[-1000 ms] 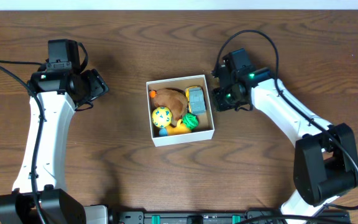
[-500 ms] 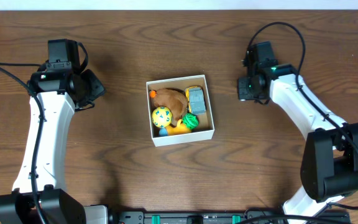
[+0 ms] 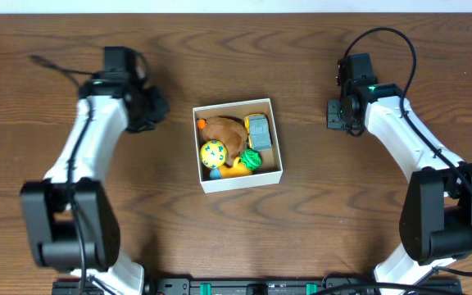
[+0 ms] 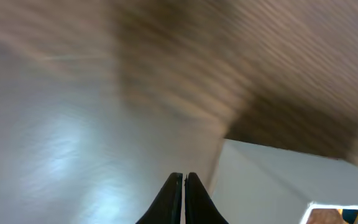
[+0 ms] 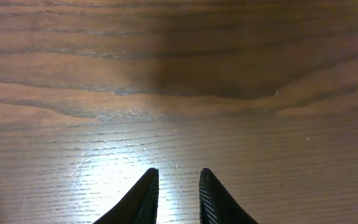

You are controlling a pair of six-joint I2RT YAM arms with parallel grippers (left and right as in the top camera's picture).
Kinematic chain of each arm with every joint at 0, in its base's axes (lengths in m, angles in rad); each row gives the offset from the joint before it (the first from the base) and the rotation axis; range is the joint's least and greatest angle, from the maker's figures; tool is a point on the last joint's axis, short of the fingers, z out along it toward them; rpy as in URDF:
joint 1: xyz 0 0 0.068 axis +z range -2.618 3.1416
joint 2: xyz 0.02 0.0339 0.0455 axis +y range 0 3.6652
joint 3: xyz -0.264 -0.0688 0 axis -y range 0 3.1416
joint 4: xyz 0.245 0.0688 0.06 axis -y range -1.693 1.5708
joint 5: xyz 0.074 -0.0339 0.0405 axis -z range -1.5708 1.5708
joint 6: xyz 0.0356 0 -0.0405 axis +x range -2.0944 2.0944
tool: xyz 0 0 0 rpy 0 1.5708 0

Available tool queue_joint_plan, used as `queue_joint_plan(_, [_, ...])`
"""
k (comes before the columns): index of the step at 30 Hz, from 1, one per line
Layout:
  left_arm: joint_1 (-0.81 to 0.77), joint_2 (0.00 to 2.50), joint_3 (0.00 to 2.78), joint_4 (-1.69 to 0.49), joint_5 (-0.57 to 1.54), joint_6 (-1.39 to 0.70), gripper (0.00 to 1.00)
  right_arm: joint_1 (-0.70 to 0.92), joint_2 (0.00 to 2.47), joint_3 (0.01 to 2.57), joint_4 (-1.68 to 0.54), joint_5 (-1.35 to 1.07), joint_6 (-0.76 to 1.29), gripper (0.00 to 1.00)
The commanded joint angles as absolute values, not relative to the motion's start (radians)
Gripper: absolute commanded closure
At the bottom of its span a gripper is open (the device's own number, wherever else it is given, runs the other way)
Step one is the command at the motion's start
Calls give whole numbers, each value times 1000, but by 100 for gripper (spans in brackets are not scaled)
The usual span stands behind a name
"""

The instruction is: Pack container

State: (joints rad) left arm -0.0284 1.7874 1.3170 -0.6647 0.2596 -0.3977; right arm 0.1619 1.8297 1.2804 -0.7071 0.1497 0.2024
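- The right gripper has pulled back from the container. A second ago it hung just beside the box's right wall; now it stands well apart from it, over bare wooden table. Its wrist view shows the fingers slightly parted with nothing between them — released, only wood grain below.
- The left arm has swung the other way. Half a second ago it was still far out to the left. Now the left gripper is near the container's upper-left corner. Its wrist view is smeared by motion but catches a white wall of the box at lower right. Its fingers are pressed together tip to tip and hold nothing.
- The container has not shifted: it sits upright mid-table, between the two arms.
- Inside lie a brown plush toy, a yellow patterned ball, a grey toy, a green piece and something orange by the front wall. They are arranged as in the earlier pictures.
- No loose toy shows anywhere on the table, so the filling looks finished or nearly so — the right arm's retreat reads as a drop-off completed.
- The left arm coming in with clenched fingers suggests a nudge or a press on the box rather than a pick, though its purpose cannot be told from here. A light, thin-walled box like this would likely slide if pushed at the corner.
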Motion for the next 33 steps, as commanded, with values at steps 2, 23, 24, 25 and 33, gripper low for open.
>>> queue_joint_plan(2, [-104,1833,1325,-625,307,-344,94,157,1823,1300,-715,165,204,76])
queue_joint_plan(23, [-187,1874,1326,-530,340,-307,94,157,1823,1300,-725,165,204,71])
queue_joint_plan(24, [-186,1874,1326,-530,340,-307,94,157,1823,1300,-725,165,204,70])
queue_joint_plan(25, [-183,1874,1326,-530,339,-307,94,157,1823,1300,-725,165,204,70])
queue_joint_plan(33, [-103,1837,1326,-530,339,-261,52,157,1823,1300,-632,169,204,25])
